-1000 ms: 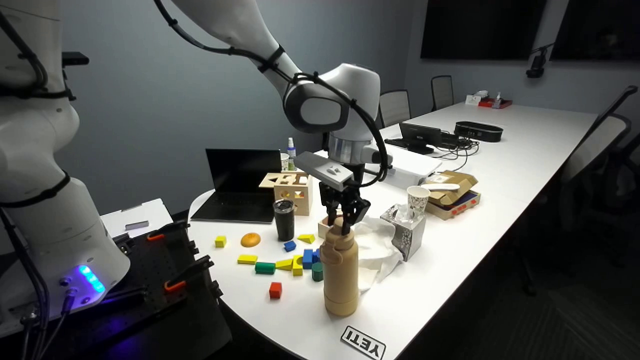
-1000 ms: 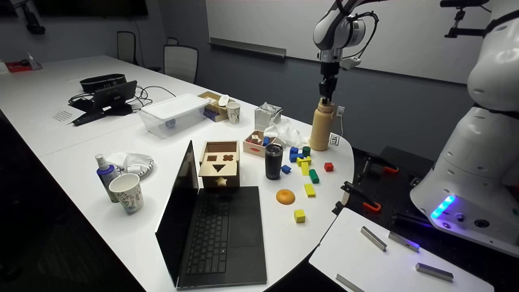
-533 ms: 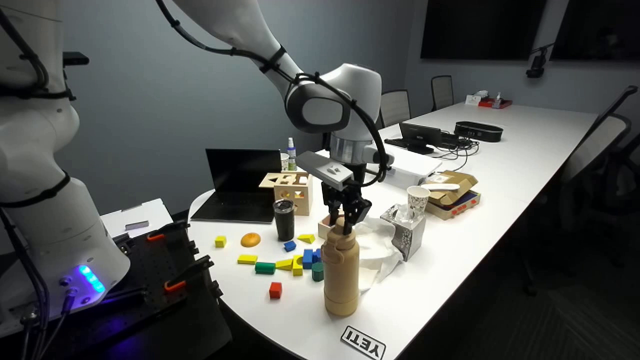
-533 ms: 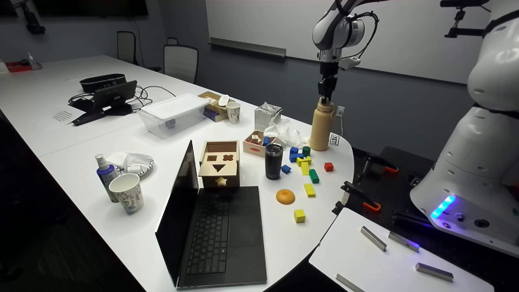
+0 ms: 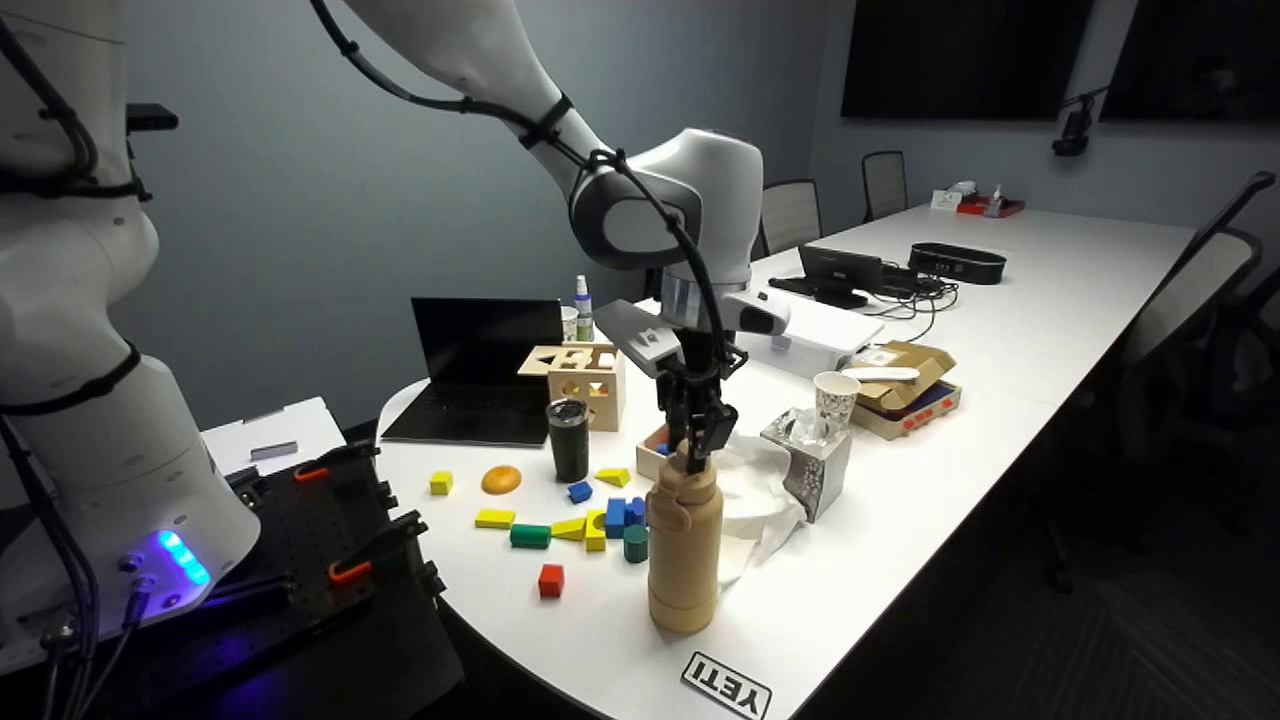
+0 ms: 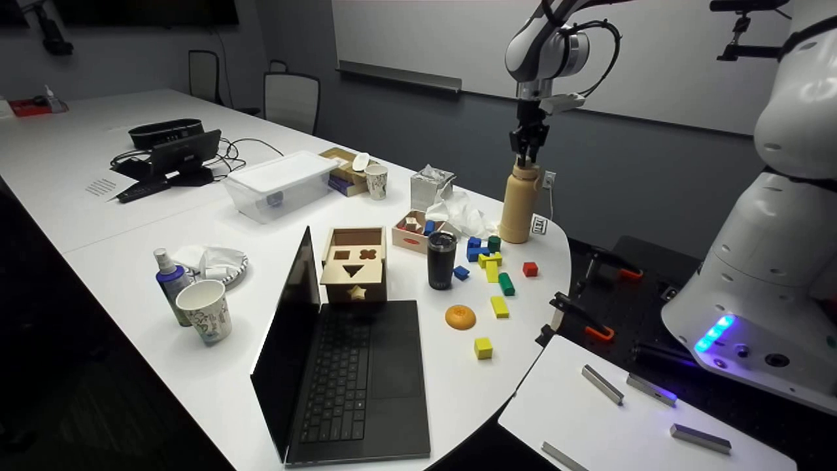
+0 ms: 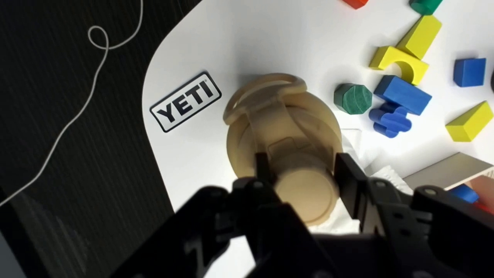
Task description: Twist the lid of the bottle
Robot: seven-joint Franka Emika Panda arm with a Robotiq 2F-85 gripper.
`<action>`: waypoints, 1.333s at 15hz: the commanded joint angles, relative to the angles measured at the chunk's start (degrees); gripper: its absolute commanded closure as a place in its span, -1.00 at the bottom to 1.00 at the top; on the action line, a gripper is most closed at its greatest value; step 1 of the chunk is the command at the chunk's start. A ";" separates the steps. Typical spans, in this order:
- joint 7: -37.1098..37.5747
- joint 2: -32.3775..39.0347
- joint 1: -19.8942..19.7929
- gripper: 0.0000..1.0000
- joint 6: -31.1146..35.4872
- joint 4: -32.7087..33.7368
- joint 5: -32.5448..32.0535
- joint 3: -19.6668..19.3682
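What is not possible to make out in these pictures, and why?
Lid, wrist view: its sides are partly covered by the fingers.
Red block, wrist view: cut off by the top edge.
Printed sheet, in an exterior view: text too small to read.
Bottle, all views: opaque walls hide its inside.

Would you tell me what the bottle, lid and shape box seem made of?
Bottle: perhaps coated metal or plastic, matte, without sharp glints.
Lid: likely moulded plastic, satin, by its smooth rounded edge.
Shape box: probably bare wood, matte, by its pale tan panels.
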 commanded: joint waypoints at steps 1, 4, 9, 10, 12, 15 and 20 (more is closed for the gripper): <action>9.18 -0.48 2.26 0.58 2.60 -1.57 -0.56 -2.14; 16.63 -0.25 3.67 0.58 1.98 -1.45 -0.11 -2.97; 26.27 0.08 5.92 0.58 1.15 -1.01 -0.26 -3.97; 28.77 0.19 6.51 0.58 0.91 -0.87 -0.63 -4.40; 32.67 0.49 7.35 0.58 0.73 -0.68 -0.69 -4.93; 37.10 0.63 8.49 0.58 0.61 -0.62 -0.90 -5.82; 40.31 0.39 9.08 0.58 0.03 -0.48 -0.30 -6.31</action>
